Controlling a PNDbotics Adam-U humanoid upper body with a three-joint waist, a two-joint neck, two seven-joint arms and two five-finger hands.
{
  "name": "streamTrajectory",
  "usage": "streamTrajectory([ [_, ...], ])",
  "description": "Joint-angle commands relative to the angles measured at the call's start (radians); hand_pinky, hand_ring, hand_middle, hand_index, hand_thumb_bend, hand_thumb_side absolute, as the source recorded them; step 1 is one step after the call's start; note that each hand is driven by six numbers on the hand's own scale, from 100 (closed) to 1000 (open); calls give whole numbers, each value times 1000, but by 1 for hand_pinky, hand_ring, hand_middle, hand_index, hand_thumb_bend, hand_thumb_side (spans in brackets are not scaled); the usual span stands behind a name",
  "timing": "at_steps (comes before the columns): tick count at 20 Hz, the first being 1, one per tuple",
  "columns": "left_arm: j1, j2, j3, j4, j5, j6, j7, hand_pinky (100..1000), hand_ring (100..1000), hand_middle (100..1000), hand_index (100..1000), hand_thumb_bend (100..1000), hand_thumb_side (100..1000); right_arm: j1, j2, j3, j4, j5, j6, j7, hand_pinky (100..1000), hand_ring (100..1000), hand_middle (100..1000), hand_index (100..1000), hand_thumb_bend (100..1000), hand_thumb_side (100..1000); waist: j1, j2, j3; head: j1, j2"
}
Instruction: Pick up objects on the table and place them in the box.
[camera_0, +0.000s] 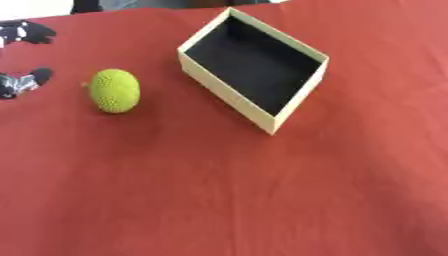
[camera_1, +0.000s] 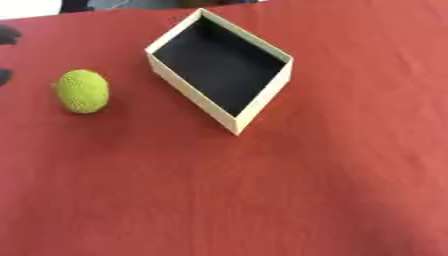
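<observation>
A yellow-green bumpy ball (camera_0: 115, 90) lies on the red tablecloth (camera_0: 219, 195) at the left. To its right stands a cream box (camera_0: 223, 89), set at an angle, its black inside bare. At the left edge only the dark fingertips of my left hand (camera_0: 24, 33) show: one part above the ball's level and another (camera_0: 19, 84) beside it, spread wide apart and a short way left of the ball, touching nothing. My right hand shows in neither view.
The red cloth runs wide and flat across the front and the right. A pale strip and dark shapes lie past the table's far edge at the top left.
</observation>
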Motion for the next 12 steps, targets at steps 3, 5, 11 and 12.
streamTrajectory([
  [3,-36,-11,5,1,-15,-199,-239,855,830,838,925,328,667,-7,-12,-4,-18,-5,-4,3,799,774,583,756,100,615,-3,-27,2,5,3],
  [5,-45,-26,3,5,-19,-199,-256,855,829,837,925,325,670,-7,-12,-5,-18,-5,-4,2,799,774,583,756,100,615,-3,-28,3,4,4],
  [11,-70,-85,6,7,-48,-199,-298,862,837,846,927,342,673,-7,-12,-5,-18,-7,-6,2,799,774,583,756,100,616,-4,-27,4,-4,6],
  [12,-70,-91,6,7,-57,-199,-303,867,840,849,927,354,674,-7,-11,-5,-18,-7,-6,2,799,774,583,756,100,616,-4,-27,5,-5,7],
])
